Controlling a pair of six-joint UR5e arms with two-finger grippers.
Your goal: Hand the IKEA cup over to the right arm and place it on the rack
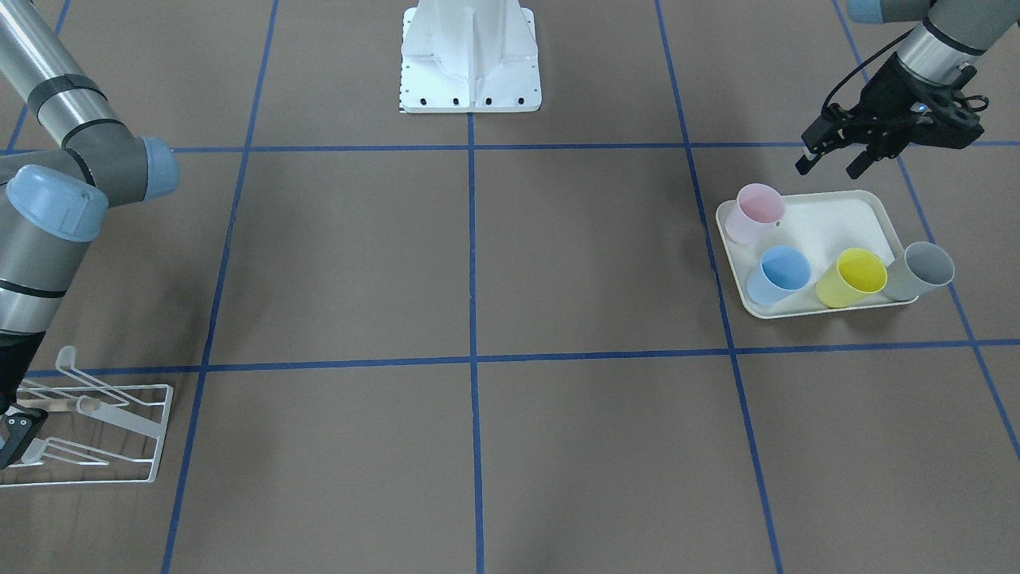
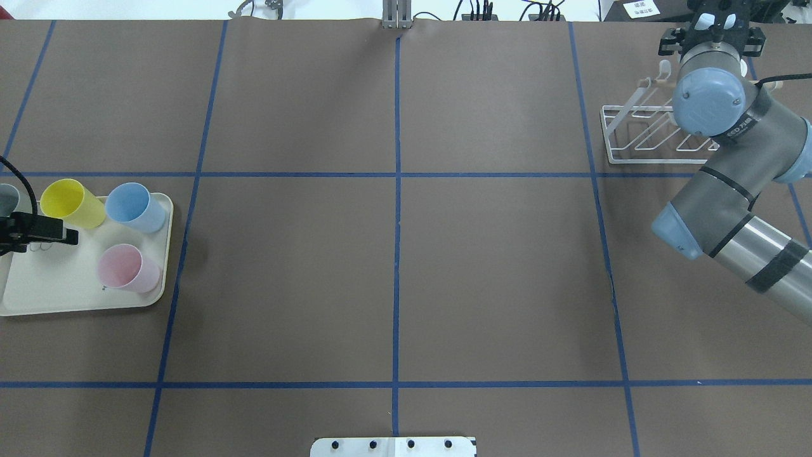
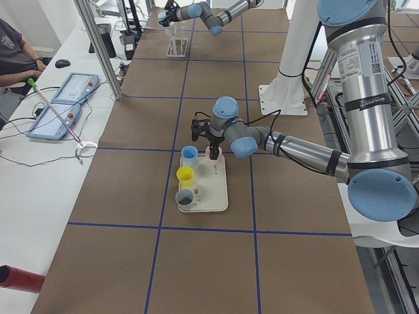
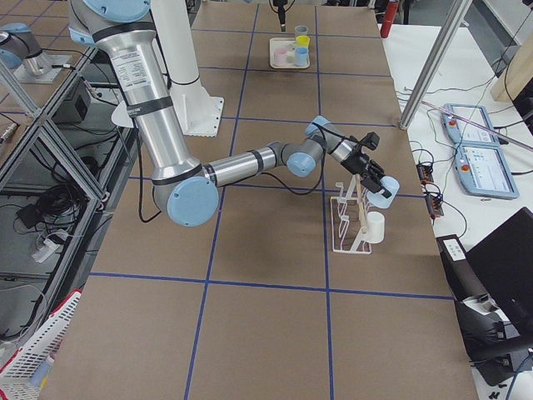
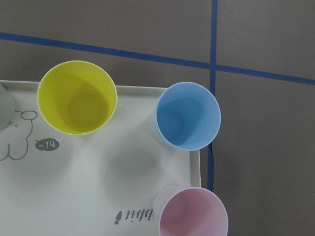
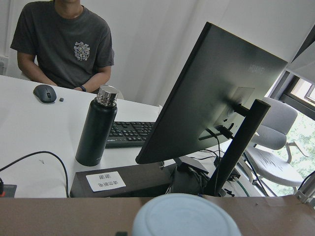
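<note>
Brown paper marked with a blue tape grid covers the table. At one end sits a cream tray (image 1: 837,223) carrying four upright plastic cups. The left gripper (image 1: 830,163) hangs over it with its fingers spread wide and empty, touching nothing. The pink cup (image 1: 757,211) stands nearest, just below the fingertips. The blue cup (image 1: 781,273), yellow cup (image 1: 854,277) and grey cup (image 1: 923,269) line the tray's rim farther out from them. At the table's other end the right arm (image 1: 40,239) bends down so that the right gripper (image 1: 14,434) is over the white wire rack (image 1: 102,409), which lies beneath its fingers. Those fingers are closed on a cup. A white cup (image 4: 375,227) is on the rack's end prong, near and below the fingers.
</note>
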